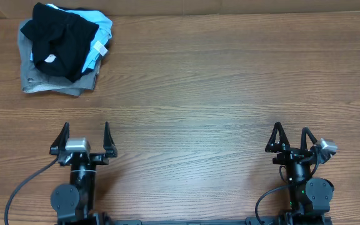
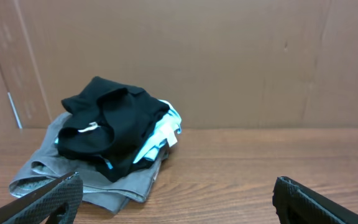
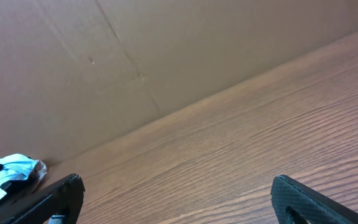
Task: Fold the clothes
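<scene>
The black shirt [image 1: 61, 39] lies crumpled on top of a pile at the table's far left corner, its white tag showing. It also shows in the left wrist view [image 2: 107, 127]. My left gripper [image 1: 84, 137] is open and empty near the front edge, well short of the pile; the pile shows beyond its fingers in the left wrist view [image 2: 176, 196]. My right gripper [image 1: 290, 136] is open and empty at the front right, far from the shirt, over bare wood in the right wrist view [image 3: 179, 199].
Under the black shirt lie a light blue garment [image 1: 99, 37] and a grey folded garment [image 1: 42, 78]. A brown cardboard wall [image 2: 229, 62] stands along the back edge of the wooden table [image 1: 217, 94].
</scene>
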Motion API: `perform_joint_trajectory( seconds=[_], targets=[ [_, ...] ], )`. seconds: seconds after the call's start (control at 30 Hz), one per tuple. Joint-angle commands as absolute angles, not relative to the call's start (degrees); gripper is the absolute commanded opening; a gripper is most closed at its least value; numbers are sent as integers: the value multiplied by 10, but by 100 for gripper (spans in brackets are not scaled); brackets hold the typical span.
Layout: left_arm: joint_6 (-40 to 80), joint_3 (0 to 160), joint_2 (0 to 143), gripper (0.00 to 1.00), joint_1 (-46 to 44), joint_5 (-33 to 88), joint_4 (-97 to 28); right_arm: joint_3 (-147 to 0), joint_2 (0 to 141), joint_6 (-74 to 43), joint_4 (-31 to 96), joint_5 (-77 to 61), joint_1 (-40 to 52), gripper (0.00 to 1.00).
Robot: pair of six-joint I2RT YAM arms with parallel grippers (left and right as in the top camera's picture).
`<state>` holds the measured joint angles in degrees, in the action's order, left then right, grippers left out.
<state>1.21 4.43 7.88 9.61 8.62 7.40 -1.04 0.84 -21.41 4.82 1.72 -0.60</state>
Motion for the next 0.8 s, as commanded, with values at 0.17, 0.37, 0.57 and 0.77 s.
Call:
perform_joint_trajectory(
  seconds=[0.17,0.37,0.57,0.77],
  targets=[
    [43,3,25,100,98,49,46,-4,2,-217,46,16,-4,100],
    [47,3,3,100,98,41,-42,-4,2,-217,46,16,-4,100],
    [47,3,2,100,97,43,-41,-4,2,-217,46,16,-4,100],
    [47,3,3,100,97,43,-41,-4,2,-217,46,16,-4,100]
  ],
)
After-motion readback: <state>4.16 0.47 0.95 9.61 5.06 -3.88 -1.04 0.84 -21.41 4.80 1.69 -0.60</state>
